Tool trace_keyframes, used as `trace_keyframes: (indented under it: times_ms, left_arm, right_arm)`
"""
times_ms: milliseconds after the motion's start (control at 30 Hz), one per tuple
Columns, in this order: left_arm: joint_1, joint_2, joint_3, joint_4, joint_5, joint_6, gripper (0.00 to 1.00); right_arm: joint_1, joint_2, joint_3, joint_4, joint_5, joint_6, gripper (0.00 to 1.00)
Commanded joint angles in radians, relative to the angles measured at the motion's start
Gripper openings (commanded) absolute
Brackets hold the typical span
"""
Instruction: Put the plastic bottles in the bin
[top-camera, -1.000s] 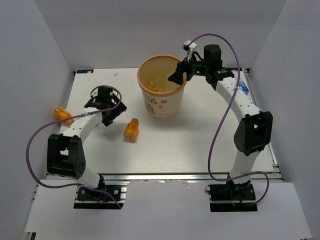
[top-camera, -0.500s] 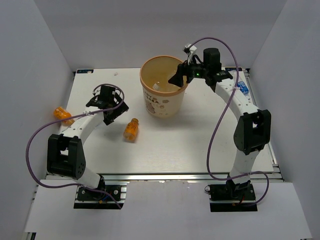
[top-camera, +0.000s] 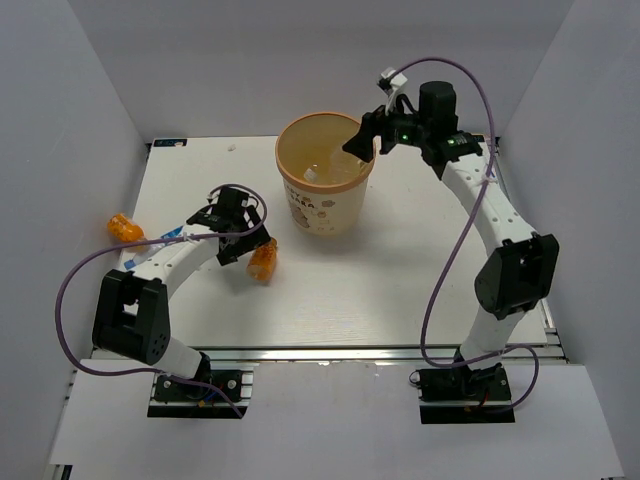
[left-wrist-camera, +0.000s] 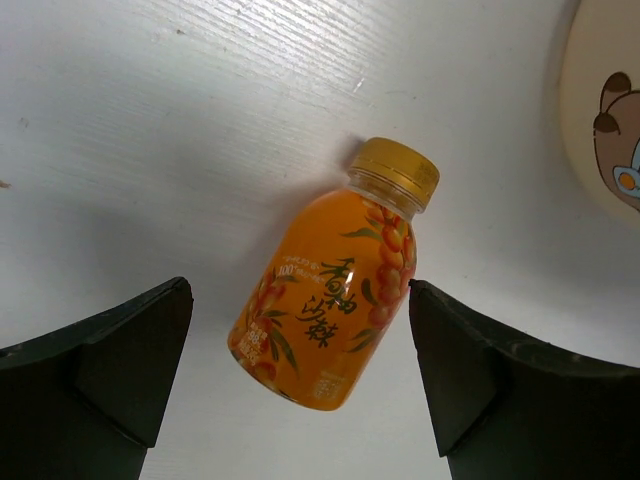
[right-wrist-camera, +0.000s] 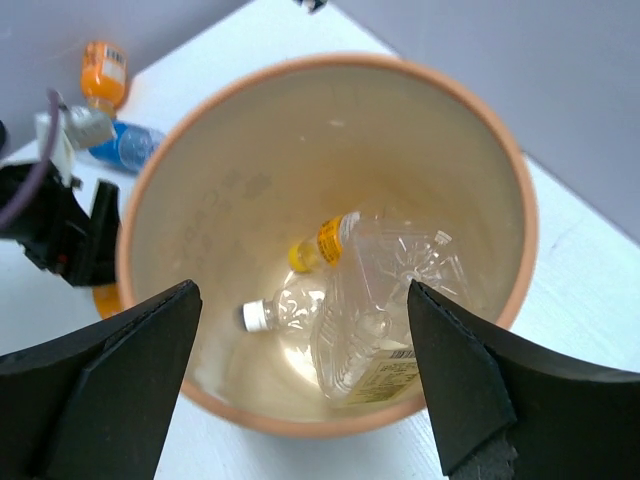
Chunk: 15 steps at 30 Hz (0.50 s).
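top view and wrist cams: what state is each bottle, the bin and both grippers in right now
left gripper: open, fingers either side of the near orange bottle
near orange bottle: capped, lying on the table, not gripped
right gripper: open, empty, above the bin
bin: upright, holds bottles
ribbed bottle: lying in the bin
edge orange bottle: outside the bin
blue bottle: lying outside the bin

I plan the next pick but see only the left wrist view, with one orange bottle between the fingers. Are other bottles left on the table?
Observer: Yes, another orange bottle lies at the left edge of the table.
Operator: What does the bin hold?
Observer: The bin holds a large clear ribbed bottle, a white-capped bottle and a yellow-capped bottle.
Operator: And the right end effector?
Observer: The right end effector hangs open above the bin, holding nothing.
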Motion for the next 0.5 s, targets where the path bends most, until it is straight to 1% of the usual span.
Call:
trace_keyframes:
  times_ms: [0, 33, 67, 100, 133, 200, 233, 267, 333, 367, 433, 467]
  left_arm:
    - [-0.025, -0.047, -0.016, 0.013, -0.007, 0.04, 0.98]
    - [-0.028, -0.044, -0.021, 0.017, -0.001, 0.047, 0.98]
    - [-0.04, -0.038, -0.024, 0.026, 0.008, 0.051, 0.98]
    - [-0.046, -0.033, -0.03, 0.033, 0.02, 0.054, 0.98]
    - [-0.061, -0.021, -0.032, 0.037, 0.024, 0.059, 0.98]
    - [-0.072, -0.01, -0.042, 0.043, 0.022, 0.062, 0.98]
    - [-0.075, -0.005, -0.049, 0.046, 0.027, 0.065, 0.98]
    - [-0.078, -0.001, -0.055, 0.051, 0.033, 0.065, 0.96]
    - [-0.08, 0.001, -0.073, 0.048, 0.031, 0.064, 0.92]
    - [-0.082, -0.007, -0.082, 0.054, 0.03, 0.062, 0.89]
    - [-0.083, -0.018, -0.12, 0.077, 0.018, 0.057, 0.87]
    - [-0.083, -0.016, -0.127, 0.088, 0.011, 0.056, 0.8]
  right_arm:
    - [-0.004, -0.126, 0.039, 0.003, 0.048, 0.029, 0.88]
    - [-0.004, -0.149, -0.003, 0.013, 0.074, 0.043, 0.88]
    - [-0.005, -0.196, -0.03, 0.022, 0.132, 0.051, 0.89]
    - [-0.007, -0.223, -0.059, 0.043, 0.16, 0.095, 0.89]
    - [-0.01, -0.276, -0.121, 0.059, 0.211, 0.115, 0.89]
    - [-0.033, -0.332, -0.195, 0.098, 0.226, 0.17, 0.89]
    - [-0.045, -0.361, -0.232, 0.144, 0.226, 0.187, 0.89]
    - [-0.073, -0.41, -0.302, 0.166, 0.23, 0.203, 0.89]
    - [-0.105, -0.462, -0.349, 0.187, 0.242, 0.243, 0.89]
    - [-0.14, -0.476, -0.379, 0.188, 0.243, 0.258, 0.89]
    - [-0.183, -0.51, -0.415, 0.195, 0.236, 0.291, 0.89]
    - [-0.194, -0.519, -0.454, 0.201, 0.233, 0.302, 0.89]
